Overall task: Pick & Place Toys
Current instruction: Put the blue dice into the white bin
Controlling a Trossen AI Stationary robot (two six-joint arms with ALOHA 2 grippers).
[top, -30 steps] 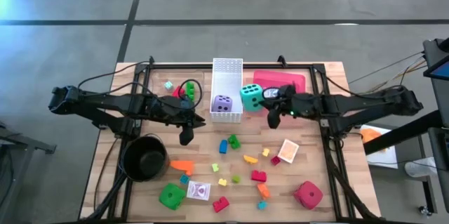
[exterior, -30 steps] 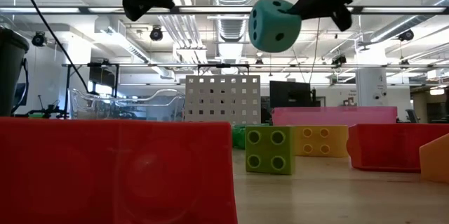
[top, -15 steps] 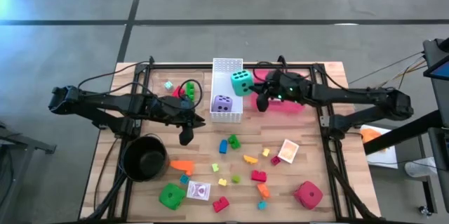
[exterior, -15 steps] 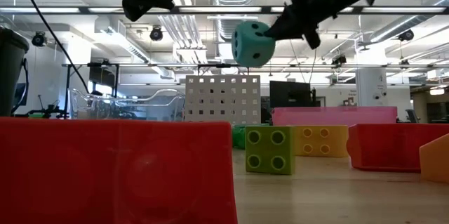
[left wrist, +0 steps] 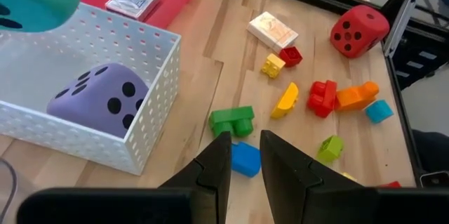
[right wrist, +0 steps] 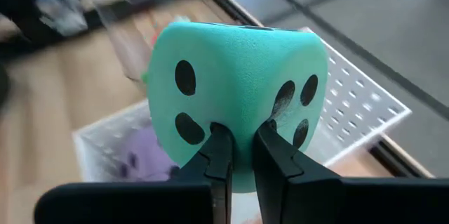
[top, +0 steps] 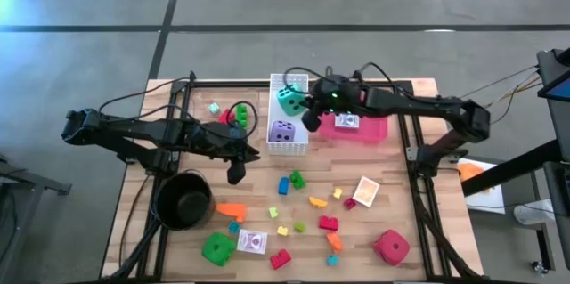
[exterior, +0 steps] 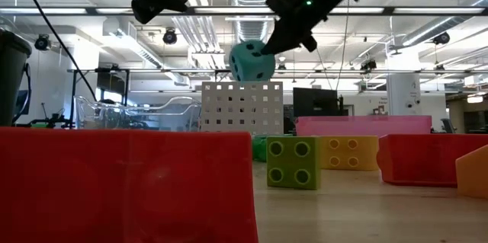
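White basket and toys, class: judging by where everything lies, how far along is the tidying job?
Done: the purple die lies inside the white basket. In hand: the right gripper pinches the teal die above the basket. Left: the red die, green die and scattered bricks lie on the table. The left gripper waits, slightly open and empty.

Bright, even overhead strip lighting, faint soft shadows on the table [top: 392,231], blurred background beyond the right wrist.
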